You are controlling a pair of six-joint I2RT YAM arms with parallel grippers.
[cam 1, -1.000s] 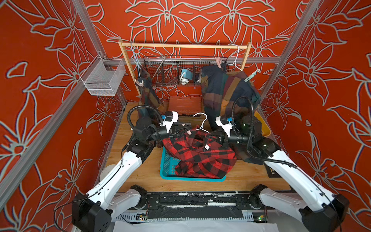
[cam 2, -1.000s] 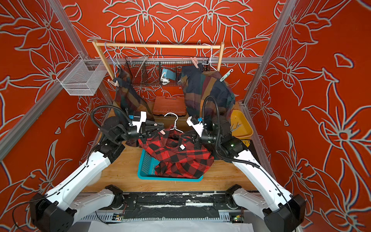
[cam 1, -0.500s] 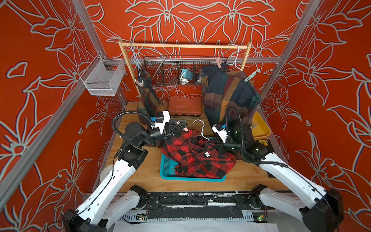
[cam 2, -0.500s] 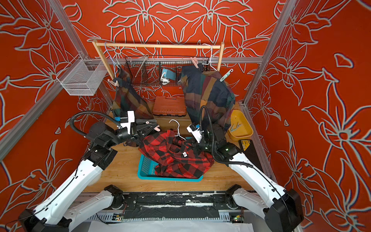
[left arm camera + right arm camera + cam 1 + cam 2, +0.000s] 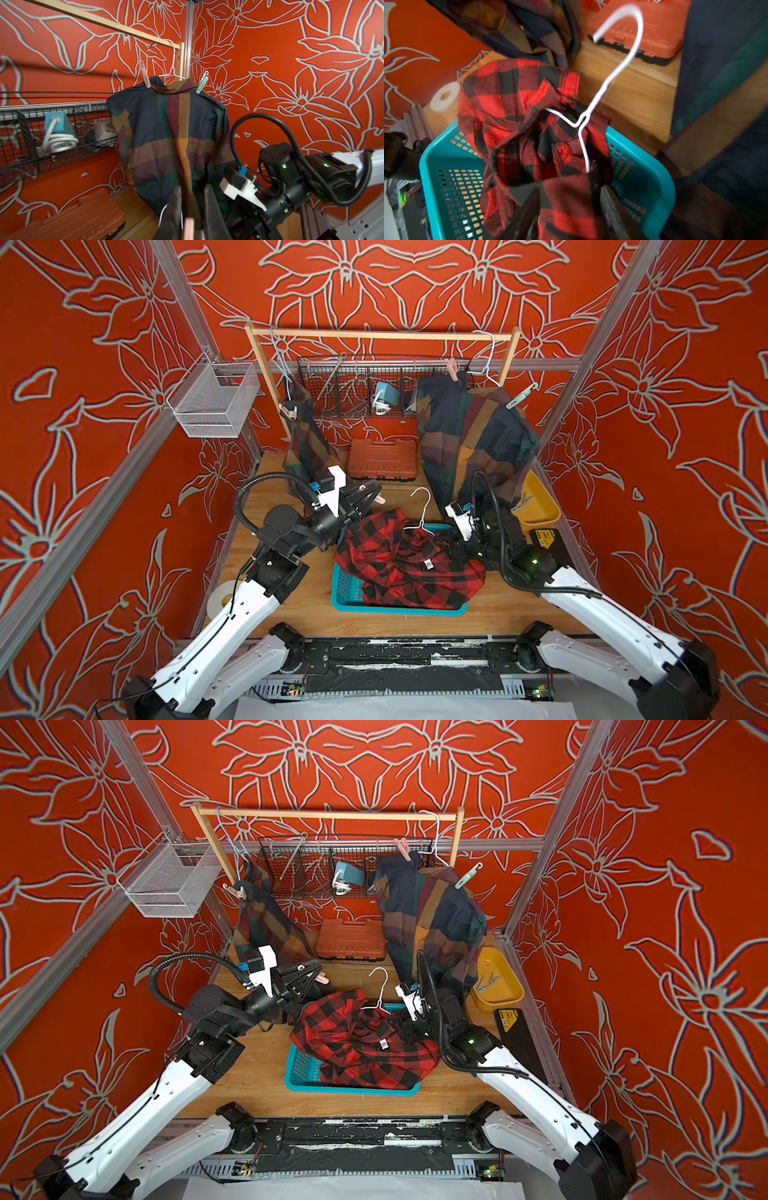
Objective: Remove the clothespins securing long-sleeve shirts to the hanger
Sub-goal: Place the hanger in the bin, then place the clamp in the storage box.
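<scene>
Left arm raised, left gripper [image 5: 371, 497] pinched on a pink clothespin [image 5: 379, 500], right arm bent low toward the middle, right gripper [image 5: 569, 209] angled down, jaws apart.

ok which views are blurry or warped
Right wrist view: the thin white wire hanger is smeared and the right hand is soft. Left wrist view: the left hand and its pale pink plastic clothespin are out of focus. Both top views: sharp, grey metal frame posts splay outward.
</scene>
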